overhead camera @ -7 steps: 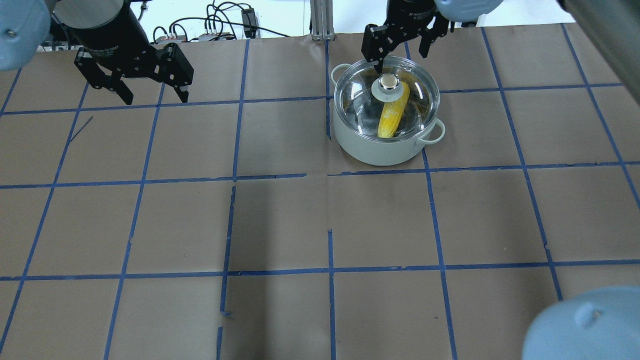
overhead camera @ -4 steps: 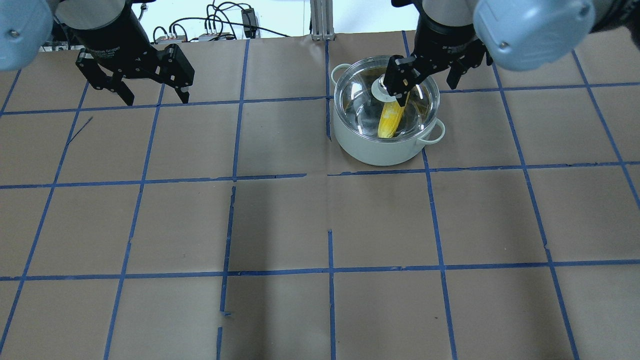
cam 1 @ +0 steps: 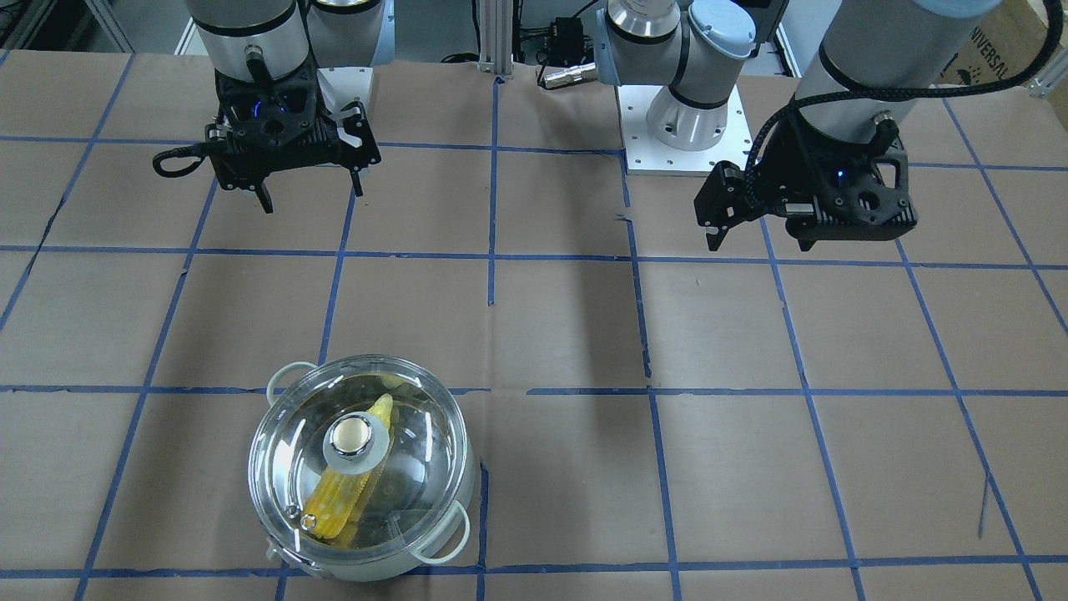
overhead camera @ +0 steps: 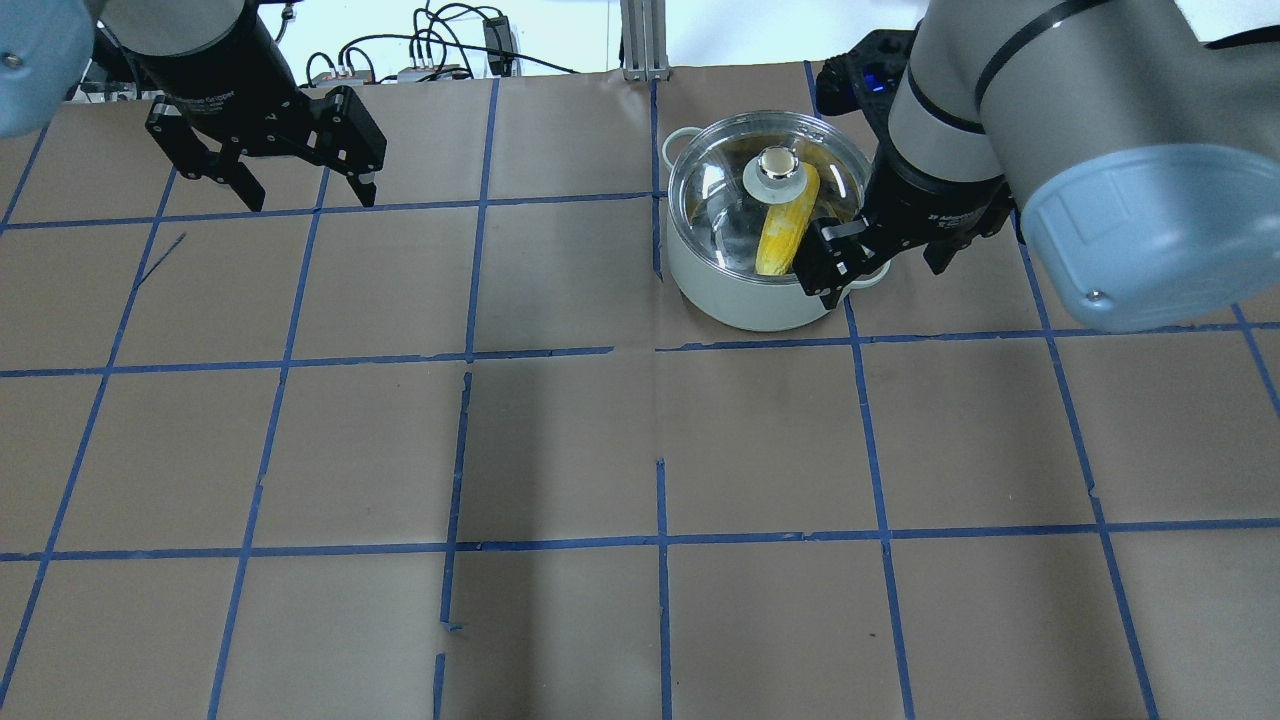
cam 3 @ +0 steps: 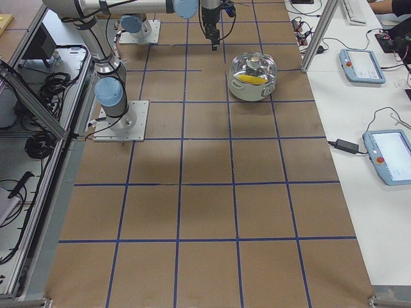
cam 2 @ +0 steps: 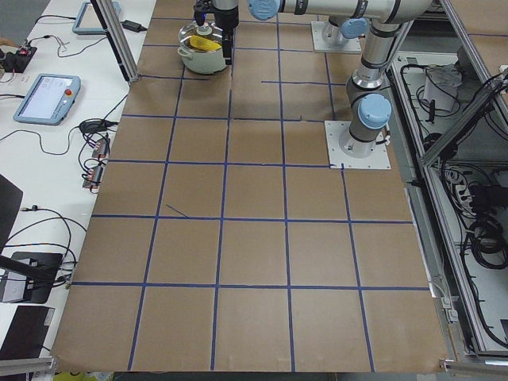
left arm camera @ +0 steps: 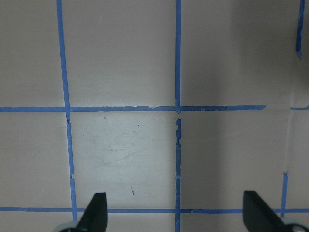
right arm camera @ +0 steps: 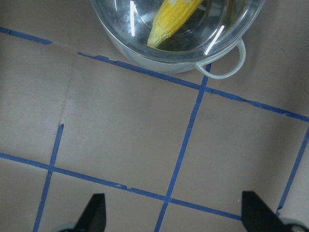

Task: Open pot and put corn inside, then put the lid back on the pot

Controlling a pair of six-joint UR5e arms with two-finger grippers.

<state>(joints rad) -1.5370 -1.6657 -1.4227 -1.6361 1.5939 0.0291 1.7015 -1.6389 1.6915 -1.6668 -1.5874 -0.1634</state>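
Both grippers, left gripper (cam 1: 743,221) and right gripper (cam 1: 310,188), hang with jaws spread and empty, while the lid (cam 1: 360,455) covers the pot (overhead camera: 745,300) holding the corn (cam 1: 342,497), so only retreat seemingly remains.

The word "UNIVERSAL" is showing in dark letters on a cardboard box (cam 1: 1001,52) at two o'clock in the front-facing view, running slantwise beside the left arm. In the overhead view, a line of small white print is running across the black collar above the left gripper (overhead camera: 310,195), and another above the right gripper (overhead camera: 885,280); both are too small to read.
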